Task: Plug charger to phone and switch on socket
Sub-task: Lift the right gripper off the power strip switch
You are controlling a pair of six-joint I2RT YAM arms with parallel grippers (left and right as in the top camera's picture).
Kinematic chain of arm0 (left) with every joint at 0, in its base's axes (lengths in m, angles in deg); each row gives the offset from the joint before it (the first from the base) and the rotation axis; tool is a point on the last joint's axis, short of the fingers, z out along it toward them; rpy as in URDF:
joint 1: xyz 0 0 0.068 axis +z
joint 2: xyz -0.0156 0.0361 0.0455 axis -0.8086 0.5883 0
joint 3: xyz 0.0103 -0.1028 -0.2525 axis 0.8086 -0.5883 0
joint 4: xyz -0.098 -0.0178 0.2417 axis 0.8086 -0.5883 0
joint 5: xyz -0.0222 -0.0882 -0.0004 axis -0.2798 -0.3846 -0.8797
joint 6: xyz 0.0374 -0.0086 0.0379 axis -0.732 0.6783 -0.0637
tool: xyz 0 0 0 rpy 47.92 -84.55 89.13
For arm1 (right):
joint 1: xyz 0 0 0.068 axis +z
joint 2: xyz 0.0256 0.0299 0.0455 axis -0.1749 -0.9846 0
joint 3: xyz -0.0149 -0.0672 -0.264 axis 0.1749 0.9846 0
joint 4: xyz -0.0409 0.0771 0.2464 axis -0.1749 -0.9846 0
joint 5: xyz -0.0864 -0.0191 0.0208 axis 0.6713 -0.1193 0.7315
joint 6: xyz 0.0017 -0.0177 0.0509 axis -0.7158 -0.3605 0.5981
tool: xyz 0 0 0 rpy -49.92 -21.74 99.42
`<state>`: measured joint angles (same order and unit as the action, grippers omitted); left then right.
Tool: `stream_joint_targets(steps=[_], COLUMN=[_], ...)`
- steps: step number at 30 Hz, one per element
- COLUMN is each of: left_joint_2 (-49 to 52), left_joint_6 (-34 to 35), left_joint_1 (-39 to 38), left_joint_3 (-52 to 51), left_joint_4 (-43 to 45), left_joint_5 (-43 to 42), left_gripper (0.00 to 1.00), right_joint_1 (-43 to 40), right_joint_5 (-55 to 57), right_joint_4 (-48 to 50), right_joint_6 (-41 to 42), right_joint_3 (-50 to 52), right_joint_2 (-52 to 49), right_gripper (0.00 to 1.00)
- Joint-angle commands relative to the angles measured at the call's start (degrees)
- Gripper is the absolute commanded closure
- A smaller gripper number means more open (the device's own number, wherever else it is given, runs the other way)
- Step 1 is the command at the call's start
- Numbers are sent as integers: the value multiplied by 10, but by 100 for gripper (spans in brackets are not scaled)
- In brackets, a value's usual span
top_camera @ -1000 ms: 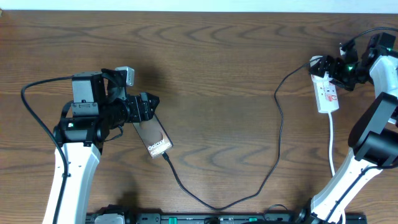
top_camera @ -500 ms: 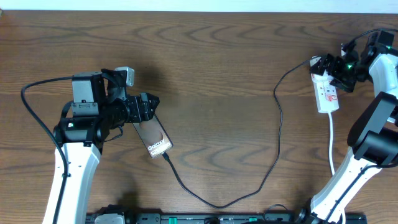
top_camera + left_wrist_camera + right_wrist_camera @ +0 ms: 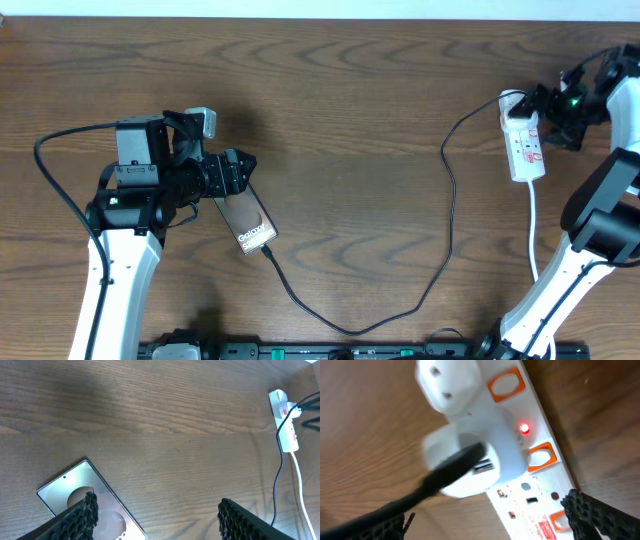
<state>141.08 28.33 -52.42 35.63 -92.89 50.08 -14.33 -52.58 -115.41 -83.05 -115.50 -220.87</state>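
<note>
The phone [image 3: 246,221] lies flat on the table, its "Galaxy" end toward the front. The charger's black cable [image 3: 445,200] meets that end at its tip [image 3: 267,252], loops along the front and climbs to a white adapter [image 3: 470,460] plugged into the socket [image 3: 525,148]. A small red light [image 3: 524,428] glows on the socket [image 3: 540,480]. My left gripper [image 3: 242,175] hovers open over the phone's far end; one finger [image 3: 80,520] overlaps the phone [image 3: 65,492]. My right gripper [image 3: 550,112] hangs open over the socket's far end, gripping nothing.
The socket's white cord [image 3: 533,230] runs toward the front beside the right arm's base. In the left wrist view the socket [image 3: 284,425] and the cable [image 3: 276,490] show at the far right. Bare wood table [image 3: 350,120] lies between the two arms.
My right gripper has drawn back a little to the right, away from the socket. The left arm, the phone and the cable have not moved.
</note>
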Motion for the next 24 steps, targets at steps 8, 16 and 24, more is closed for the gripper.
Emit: stream_joint_targets(steps=[8,16,24], left_joint_2=[3,3,3], left_joint_6=[-5,-5,-5], left_joint_1=[-1,-1,-1], left_joint_3=[10,10,10], left_joint_4=[-1,-1,-1], left_joint_5=[1,1,1], left_gripper=[24,24,24], right_joint_1=[1,1,8], right_joint_5=[0,0,9], right_joint_4=[-44,-99,-182], right_joint_6=[7,7,7], right_joint_3=[-51,-51,-51], right_joint_2=[67,137,214], right_gripper=[1,1,1])
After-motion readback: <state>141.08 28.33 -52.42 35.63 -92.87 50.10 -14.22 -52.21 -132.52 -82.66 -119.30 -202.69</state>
